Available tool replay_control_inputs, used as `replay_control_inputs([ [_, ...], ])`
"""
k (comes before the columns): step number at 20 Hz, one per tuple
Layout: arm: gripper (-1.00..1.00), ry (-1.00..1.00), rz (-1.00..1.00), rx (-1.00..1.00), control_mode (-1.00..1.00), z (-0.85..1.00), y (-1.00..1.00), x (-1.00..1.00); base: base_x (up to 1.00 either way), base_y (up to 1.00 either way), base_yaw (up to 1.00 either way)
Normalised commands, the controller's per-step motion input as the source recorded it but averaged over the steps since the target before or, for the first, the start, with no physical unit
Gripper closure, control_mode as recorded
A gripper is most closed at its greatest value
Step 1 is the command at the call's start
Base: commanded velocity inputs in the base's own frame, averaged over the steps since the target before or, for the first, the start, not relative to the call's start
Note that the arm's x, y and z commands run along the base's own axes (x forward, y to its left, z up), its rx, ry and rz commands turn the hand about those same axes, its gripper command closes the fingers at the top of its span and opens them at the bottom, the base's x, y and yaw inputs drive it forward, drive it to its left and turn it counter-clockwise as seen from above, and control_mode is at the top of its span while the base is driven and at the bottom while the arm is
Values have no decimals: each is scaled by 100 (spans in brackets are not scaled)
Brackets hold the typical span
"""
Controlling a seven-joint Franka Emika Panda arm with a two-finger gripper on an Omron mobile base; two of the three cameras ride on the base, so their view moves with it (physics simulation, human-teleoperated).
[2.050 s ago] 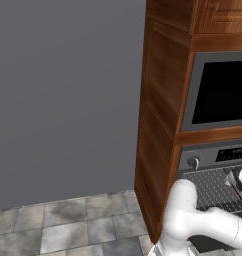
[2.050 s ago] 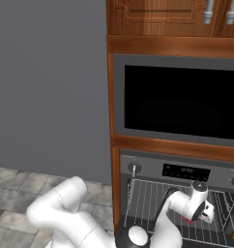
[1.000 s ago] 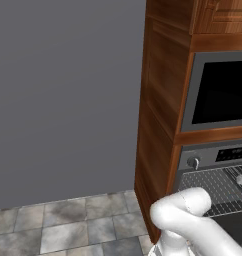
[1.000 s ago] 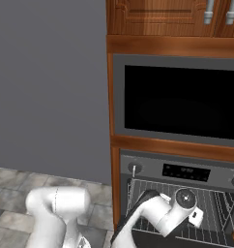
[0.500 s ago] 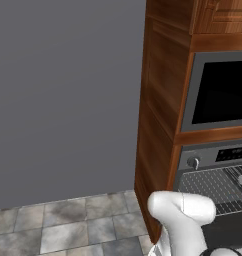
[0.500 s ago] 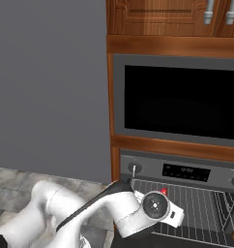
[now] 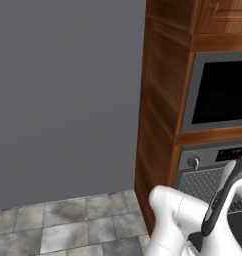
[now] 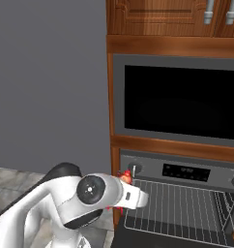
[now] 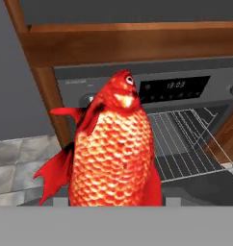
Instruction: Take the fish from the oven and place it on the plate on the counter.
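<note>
So the fish [image 9: 114,153] was held head-up in the pincer [image 8: 120,193], clamped shut on it, already pulled out in front of the oven [image 9: 186,125]. Beyond it the wire rack [image 9: 186,144] was seen. A fast swing could probably shake it loose.

- Lighting was even and diffuse; no distinct source was evident.
- The grey wall [image 7: 63,95] was flat-toned, without cast shadows.
- The black microwave window [image 8: 182,104] showed no glare.
- The fish [image 9: 113,153] was sharp and brightly lit in the hand view.
- Base views were soft, with low resolution.
</note>
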Motion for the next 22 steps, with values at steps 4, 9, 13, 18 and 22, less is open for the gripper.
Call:
replay_control_inputs([
  [4,100,6,15,-13,-100,100,100,-12,0,0,0],
  [9,100,13,13,-9,-100,100,94,0,0,0,0],
  [13,100,14,11,-1,-100,88,86,0,0,0,0],
  [18,100,2,3,0,-100,21,76,6,0,0,0],
  [22,100,1,0,1,-100,0,47,31,0,0,0],
])
